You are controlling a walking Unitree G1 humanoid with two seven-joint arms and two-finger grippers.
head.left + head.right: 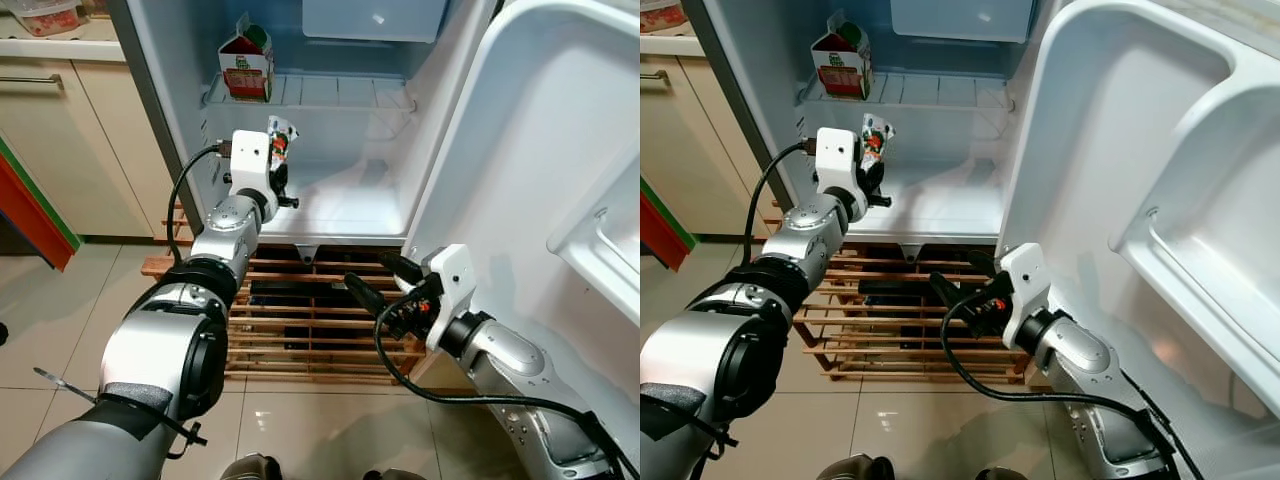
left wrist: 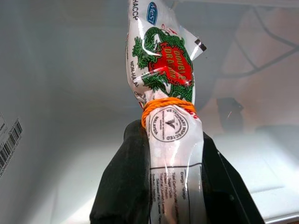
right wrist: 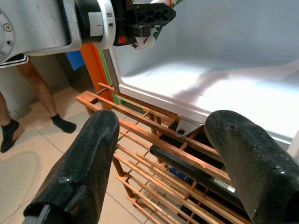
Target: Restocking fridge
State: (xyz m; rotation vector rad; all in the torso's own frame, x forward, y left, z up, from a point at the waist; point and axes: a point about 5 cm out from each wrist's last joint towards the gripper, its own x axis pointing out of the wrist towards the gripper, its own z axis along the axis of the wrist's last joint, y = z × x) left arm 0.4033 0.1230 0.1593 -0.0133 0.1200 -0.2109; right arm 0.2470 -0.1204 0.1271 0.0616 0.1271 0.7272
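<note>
You have open fridge floor (image 1: 350,205) ahead; carton (image 1: 247,62) occupies wire shelf (image 1: 330,95) left; door (image 1: 560,150) walls right.

Bright, even light, sharp views, glare on the fridge (image 1: 350,190) floor.

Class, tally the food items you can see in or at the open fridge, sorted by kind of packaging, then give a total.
Cartons: 1, the carton on the wire shelf.
Plastic packets: 1, the packet in the left gripper.
Total: 2
</note>
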